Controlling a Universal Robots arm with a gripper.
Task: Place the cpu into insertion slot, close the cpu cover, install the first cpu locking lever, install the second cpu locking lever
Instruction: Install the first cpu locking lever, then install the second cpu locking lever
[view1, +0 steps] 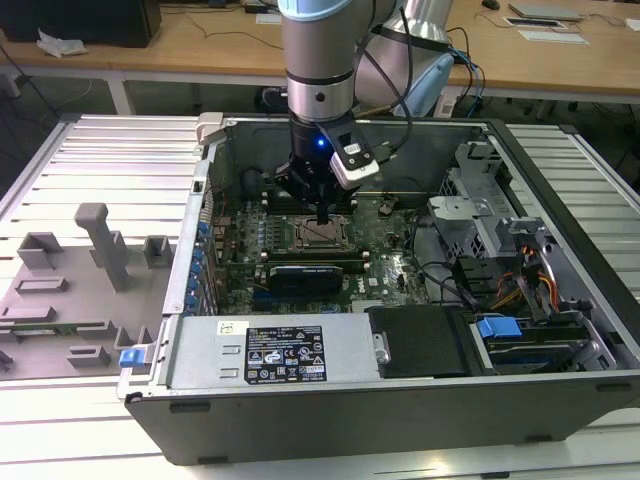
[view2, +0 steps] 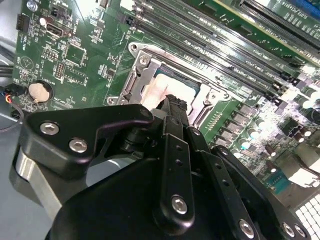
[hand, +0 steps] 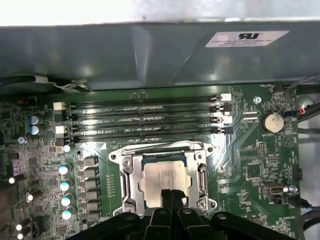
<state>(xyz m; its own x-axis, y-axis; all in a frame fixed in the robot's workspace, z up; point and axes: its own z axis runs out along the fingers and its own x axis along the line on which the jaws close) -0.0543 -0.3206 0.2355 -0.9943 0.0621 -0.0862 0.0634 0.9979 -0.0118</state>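
The arm reached down into the open case, which lay on its side on the slatted surface. The hand hung over the socket near the middle of the board, toward the case's far wall. Its fingers were drawn together into a narrow tip with nothing between them, and that tip stood on or just above the cpu; contact could not be told.

The cpu sat flat in the socket, its pale metal top showing through the window of the cover. In the first wrist view the cover lay down around the chip, framing it on all sides. In the second wrist view the cpu showed just past the fingertips, with the cover beside it.

The memory slots ran in dark rows just beside the socket, between it and the case wall. A coin battery sat near the slots' end. A black card stood on the board on the near side of the socket, well clear of the hand. Grey fixtures stood on the surface outside the case, at the exterior view's left.
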